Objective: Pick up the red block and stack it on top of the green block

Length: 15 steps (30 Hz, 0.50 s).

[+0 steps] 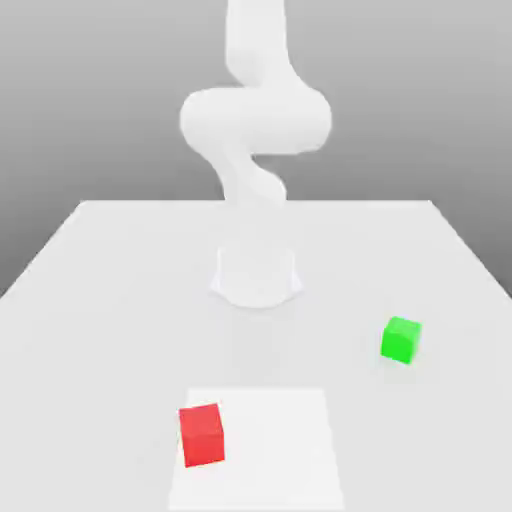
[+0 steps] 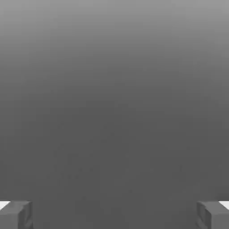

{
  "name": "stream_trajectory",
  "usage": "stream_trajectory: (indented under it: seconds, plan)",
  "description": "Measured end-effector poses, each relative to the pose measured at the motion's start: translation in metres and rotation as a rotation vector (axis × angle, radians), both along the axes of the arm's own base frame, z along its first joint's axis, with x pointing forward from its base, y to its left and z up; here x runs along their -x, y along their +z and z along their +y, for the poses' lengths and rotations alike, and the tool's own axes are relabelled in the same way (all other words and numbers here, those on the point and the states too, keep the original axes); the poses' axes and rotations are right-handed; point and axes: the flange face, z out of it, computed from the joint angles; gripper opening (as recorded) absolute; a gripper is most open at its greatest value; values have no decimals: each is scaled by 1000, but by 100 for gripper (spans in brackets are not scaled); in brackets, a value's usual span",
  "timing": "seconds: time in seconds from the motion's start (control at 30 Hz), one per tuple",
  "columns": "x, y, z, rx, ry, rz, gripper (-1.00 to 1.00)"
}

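White table [image 1: 120, 280], grey backdrop, red block [image 1: 202, 435] on paler square patch [image 1: 280, 450], green block [image 1: 401, 339] apart, pincer [image 2: 114, 214] spread wide

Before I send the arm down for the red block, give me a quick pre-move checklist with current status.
1. Red block free to grasp, nothing on or against it: ok.
2. Green block top bare for stacking: ok.
3. Blocks well apart, no knock risk on approach: ok.
4. Gripper open, fingertips wide apart in the hand view: ok.
5. Gripper holding nothing: ok.
6. Gripper lined up over the red block: not ok; the hand view sees grey background, no block.
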Motion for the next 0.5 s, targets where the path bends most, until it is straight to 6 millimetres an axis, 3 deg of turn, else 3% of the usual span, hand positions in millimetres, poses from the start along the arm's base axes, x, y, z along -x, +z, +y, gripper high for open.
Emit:
stream_trajectory:
  seconds: [0.1,0.23,0.37,0.5]
  plan:
    - [-34,-57,-9,-93,-125,94,0]
    - [-64,-135,-21,-197,-297,210,0]
    - [-80,-215,-33,-285,-482,321,0]
    - [-80,-294,-44,-355,-678,427,0]
